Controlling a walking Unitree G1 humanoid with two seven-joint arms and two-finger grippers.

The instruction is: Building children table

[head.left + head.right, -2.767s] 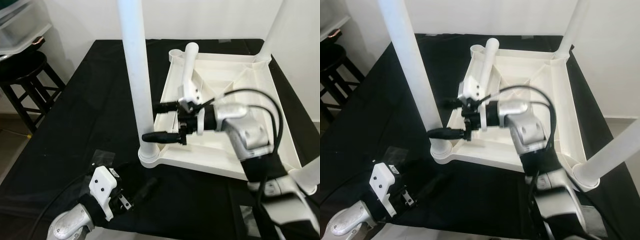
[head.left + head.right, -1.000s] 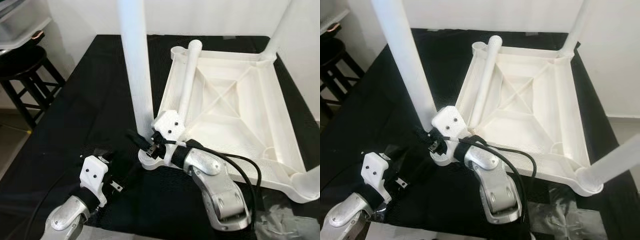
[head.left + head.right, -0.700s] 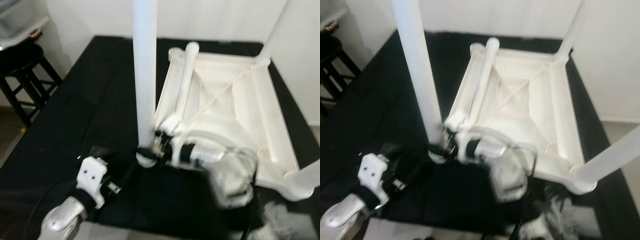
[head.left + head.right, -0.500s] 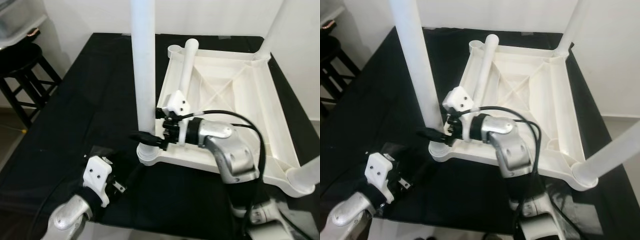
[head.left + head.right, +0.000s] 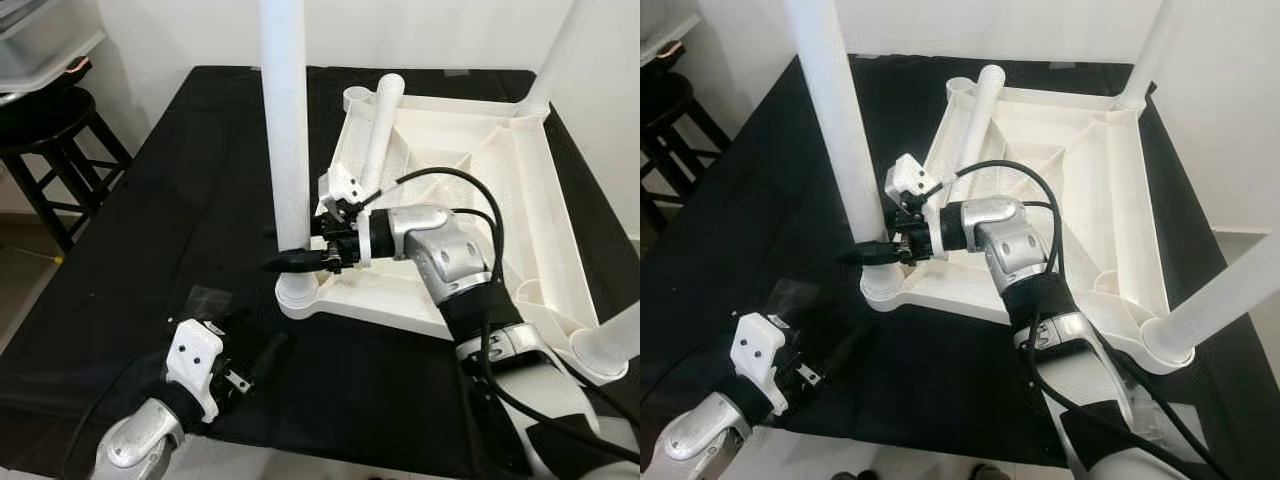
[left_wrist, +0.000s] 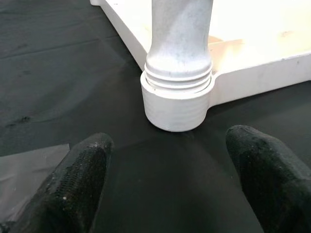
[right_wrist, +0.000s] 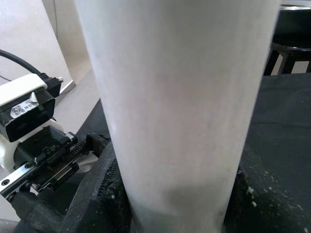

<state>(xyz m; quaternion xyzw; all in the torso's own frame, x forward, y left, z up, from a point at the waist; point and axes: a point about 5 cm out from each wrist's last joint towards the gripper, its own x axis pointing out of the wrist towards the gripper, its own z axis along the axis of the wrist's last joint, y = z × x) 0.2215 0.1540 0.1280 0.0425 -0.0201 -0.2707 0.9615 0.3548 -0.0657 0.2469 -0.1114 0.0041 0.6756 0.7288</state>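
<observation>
A white children's table top [image 5: 470, 190] lies upside down on the black cloth. An upright white leg [image 5: 285, 130] stands in its near-left corner socket [image 6: 177, 104]. My right gripper [image 5: 298, 252] is shut on this leg just above the socket, and its black fingers [image 7: 99, 194] press both sides of the leg [image 7: 170, 97]. My left gripper [image 6: 180, 179] is open, low on the cloth in front of the socket, apart from it. A loose leg [image 5: 378, 125] lies along the top's left rim. Two more legs [image 5: 1225, 295] stand in the right corners.
A black stool [image 5: 45, 135] stands left of the table, under a plastic bin [image 5: 40, 40]. A clear plastic bag [image 5: 205, 298] lies on the cloth by my left arm. The table's front edge runs close under my arms. A white wall is behind.
My right gripper moved slightly down the upright leg, near its base, and closed around it. The left gripper stayed low in front. The camera shifted.
</observation>
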